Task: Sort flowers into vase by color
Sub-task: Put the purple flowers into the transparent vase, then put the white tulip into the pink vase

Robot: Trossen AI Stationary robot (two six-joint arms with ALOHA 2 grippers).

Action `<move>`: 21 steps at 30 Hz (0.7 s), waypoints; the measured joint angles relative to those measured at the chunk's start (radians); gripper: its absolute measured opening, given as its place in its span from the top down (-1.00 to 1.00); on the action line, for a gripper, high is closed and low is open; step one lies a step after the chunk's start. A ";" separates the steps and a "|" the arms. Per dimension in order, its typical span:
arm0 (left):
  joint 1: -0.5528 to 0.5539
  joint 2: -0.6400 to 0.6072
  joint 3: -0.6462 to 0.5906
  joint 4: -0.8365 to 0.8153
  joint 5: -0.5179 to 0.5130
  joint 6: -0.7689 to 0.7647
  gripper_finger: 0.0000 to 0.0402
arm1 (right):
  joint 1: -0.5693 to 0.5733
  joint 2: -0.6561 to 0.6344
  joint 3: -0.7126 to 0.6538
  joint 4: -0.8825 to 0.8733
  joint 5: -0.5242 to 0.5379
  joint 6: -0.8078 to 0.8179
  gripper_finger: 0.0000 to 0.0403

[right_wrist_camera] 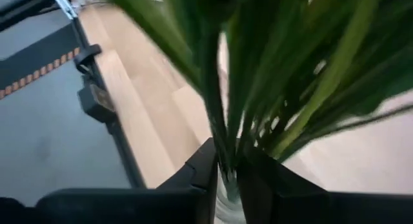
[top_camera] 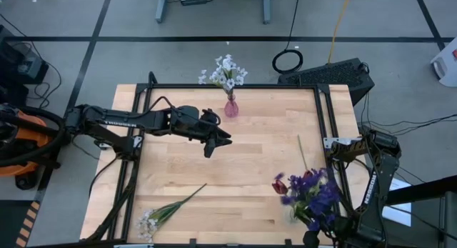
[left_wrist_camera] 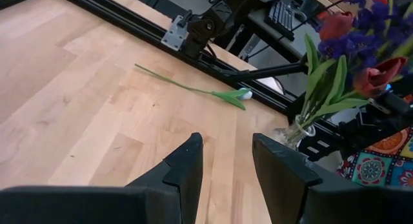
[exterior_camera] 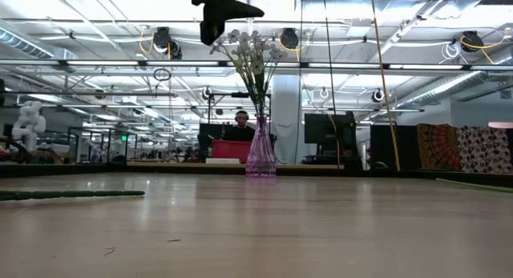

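Four cameras: one overhead, one at tabletop level, one on each wrist.

The high view looks straight down on the whole tabletop (top_camera: 243,169), both arms and the floor around. The low view sits at tabletop height, facing level across the wood into the room behind; it shares the pink vase (top_camera: 231,107) at the far edge with the high view. The left wrist view looks past its own fingers (left_wrist_camera: 184,169) across the wood to the clear vase (left_wrist_camera: 298,130). The right wrist view sits very close against green stems (right_wrist_camera: 226,108) at the tabletop's edge.
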 joint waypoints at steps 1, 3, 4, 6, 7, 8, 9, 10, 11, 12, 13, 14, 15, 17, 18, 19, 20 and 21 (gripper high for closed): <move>0.000 0.000 0.000 0.000 0.002 0.000 0.30 | -0.002 0.000 0.000 0.015 0.000 -0.006 0.76; 0.000 0.000 0.000 0.000 0.002 0.005 0.30 | -0.004 0.000 0.000 0.034 -0.003 -0.017 0.69; 0.000 0.000 0.000 0.000 0.002 0.006 0.30 | -0.005 0.000 0.000 0.041 -0.003 -0.021 0.64; 0.000 0.000 0.000 0.000 0.003 0.006 0.30 | -0.008 0.000 0.000 0.051 -0.004 -0.027 0.54; 0.000 0.000 0.000 0.000 0.003 0.006 0.30 | -0.009 0.000 0.000 0.053 -0.010 -0.029 0.49; 0.000 0.000 0.000 -0.001 0.003 0.007 0.30 | -0.009 0.000 0.000 0.052 -0.024 -0.030 0.43; 0.000 0.000 0.000 -0.001 0.003 0.007 0.30 | -0.009 -0.001 0.000 0.052 -0.047 -0.030 0.39; 0.000 0.000 0.000 -0.001 0.003 0.007 0.30 | -0.009 -0.002 0.000 0.052 -0.069 -0.030 0.34; 0.000 0.000 0.000 -0.001 0.003 0.007 0.30 | -0.009 -0.005 0.000 0.052 -0.092 -0.029 0.30; 0.000 0.000 0.000 -0.002 0.003 0.008 0.30 | -0.009 -0.011 0.000 0.052 -0.115 -0.024 0.27; 0.000 0.000 0.000 -0.002 0.003 0.008 0.30 | -0.009 -0.019 0.000 0.052 -0.134 -0.017 0.24; 0.000 0.000 0.000 -0.003 0.003 0.008 0.30 | -0.009 -0.029 0.000 0.052 -0.149 -0.010 0.22; 0.000 0.000 0.000 -0.003 0.003 0.008 0.30 | -0.009 -0.041 0.000 0.052 -0.163 -0.003 0.20; 0.000 0.000 0.000 -0.003 0.003 0.008 0.30 | -0.008 -0.067 0.000 0.060 -0.179 0.002 0.18; 0.000 0.000 0.000 -0.003 0.003 0.008 0.30 | -0.008 -0.083 0.000 0.070 -0.182 -0.002 0.18; 0.000 0.000 0.000 -0.003 0.003 0.008 0.30 | -0.009 -0.097 0.000 0.083 -0.183 -0.014 0.17; 0.000 0.000 0.000 -0.003 0.003 0.008 0.30 | -0.009 -0.114 0.000 0.098 -0.183 -0.031 0.18; 0.000 0.000 0.000 -0.003 0.003 0.008 0.30 | -0.009 -0.130 0.000 0.114 -0.186 -0.048 0.18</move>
